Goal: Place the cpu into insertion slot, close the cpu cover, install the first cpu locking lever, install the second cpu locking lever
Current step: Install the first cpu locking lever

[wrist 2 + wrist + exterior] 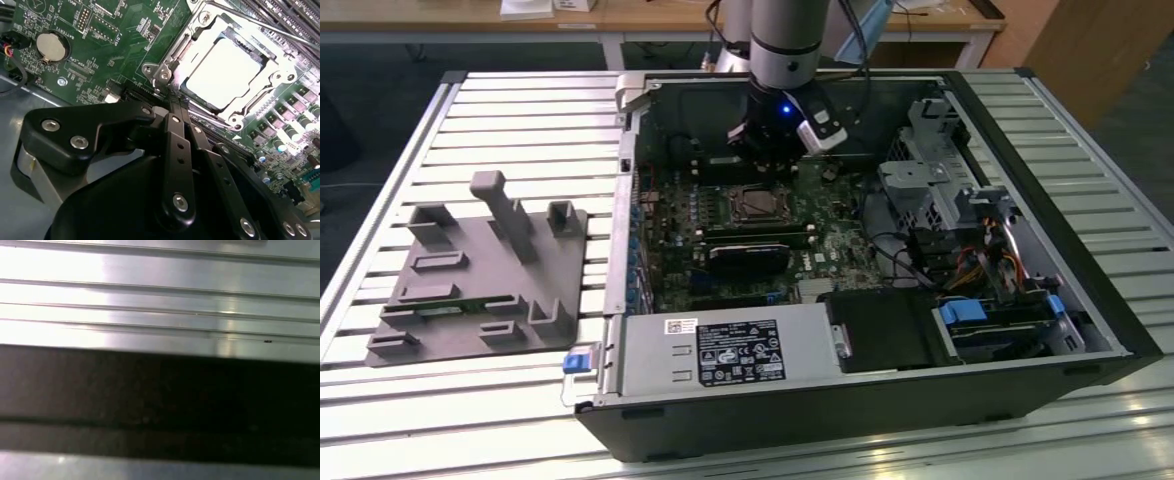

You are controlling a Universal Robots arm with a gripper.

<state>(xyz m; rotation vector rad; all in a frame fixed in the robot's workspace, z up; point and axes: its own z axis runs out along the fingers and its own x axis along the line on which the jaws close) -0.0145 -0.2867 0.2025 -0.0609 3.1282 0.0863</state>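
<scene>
The cpu (225, 67) lies flat in the insertion slot (754, 205) on the green motherboard, its silvery top glaring. The cpu cover (200, 29) lies down over it, framing the chip through its window. A thin metal lever rod (270, 27) runs along one side of the socket. My gripper (176, 100) has its two black fingers (172, 135) pressed together, tips right at the socket's edge by a corner of the cover. In the exterior view the gripper (771, 160) hangs inside the open computer case, just behind the socket.
A coin battery (52, 46) sits on the board near the gripper. A dark card (754, 250), the power supply (707, 355) and drive cages (934, 190) crowd the case. A grey fixture (480, 270) stands on the slatted table (160, 305) at the exterior view's left.
</scene>
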